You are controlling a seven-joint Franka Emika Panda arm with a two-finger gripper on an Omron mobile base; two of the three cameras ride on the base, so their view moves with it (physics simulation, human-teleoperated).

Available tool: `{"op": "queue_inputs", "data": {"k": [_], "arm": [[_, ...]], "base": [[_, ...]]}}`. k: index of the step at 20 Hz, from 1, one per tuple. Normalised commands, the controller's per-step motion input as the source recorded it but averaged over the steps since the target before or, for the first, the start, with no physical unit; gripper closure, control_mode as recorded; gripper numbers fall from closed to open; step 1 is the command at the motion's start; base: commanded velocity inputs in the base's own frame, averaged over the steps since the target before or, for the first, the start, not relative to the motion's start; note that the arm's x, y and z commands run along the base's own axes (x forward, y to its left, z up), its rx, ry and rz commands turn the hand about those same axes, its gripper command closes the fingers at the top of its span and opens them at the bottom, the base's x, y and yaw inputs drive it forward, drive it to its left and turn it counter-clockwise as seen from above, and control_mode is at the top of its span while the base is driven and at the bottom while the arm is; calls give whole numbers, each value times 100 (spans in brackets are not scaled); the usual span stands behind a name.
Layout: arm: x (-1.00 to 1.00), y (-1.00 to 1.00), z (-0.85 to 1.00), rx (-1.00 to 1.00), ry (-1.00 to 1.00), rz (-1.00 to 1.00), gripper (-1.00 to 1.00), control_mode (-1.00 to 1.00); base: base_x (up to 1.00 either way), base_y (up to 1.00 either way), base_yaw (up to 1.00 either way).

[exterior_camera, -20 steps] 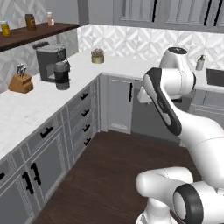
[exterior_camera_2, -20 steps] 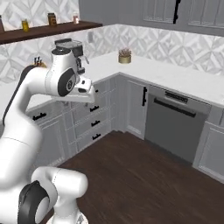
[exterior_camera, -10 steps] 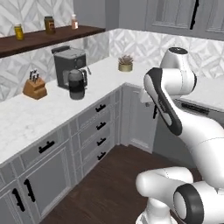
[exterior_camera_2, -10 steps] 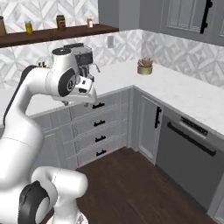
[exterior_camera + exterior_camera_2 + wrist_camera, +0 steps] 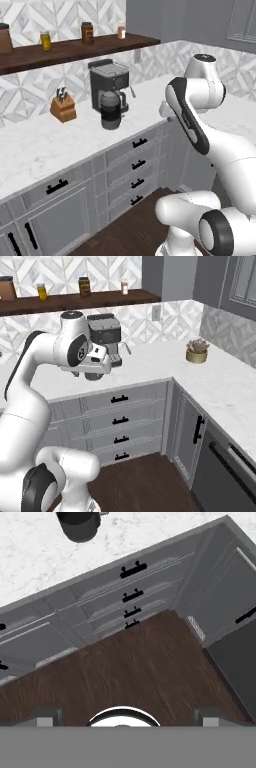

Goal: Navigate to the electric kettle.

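Heading for the dark electric kettle (image 5: 111,112), parked on the bench (image 5: 45,145) just in front of the coffee machine (image 5: 107,80). Lies ahead and slightly left of the end effector (image 5: 125,718), beyond the drawers (image 5: 131,597). Fingers spread wide, gripping nothing.

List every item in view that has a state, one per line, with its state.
Dark cylindrical electric kettle: upright on the white marble counter, in front of the coffee machine.
Black coffee machine: upright against the backsplash.
Wooden knife block: upright, knives in.
Grey drawers with black handles: all closed.
Small potted succulent: upright.
Gripper: raised above the wooden floor, jaws open.
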Motion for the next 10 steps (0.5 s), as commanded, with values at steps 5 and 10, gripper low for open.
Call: {"op": "queue_inputs", "data": {"k": [5, 10], "arm": [[0, 0, 0, 0, 0, 0, -100, 100], [0, 0, 0, 0, 0, 0, -100, 100]], "base": [[88, -24, 53], [77, -47, 51]]}}
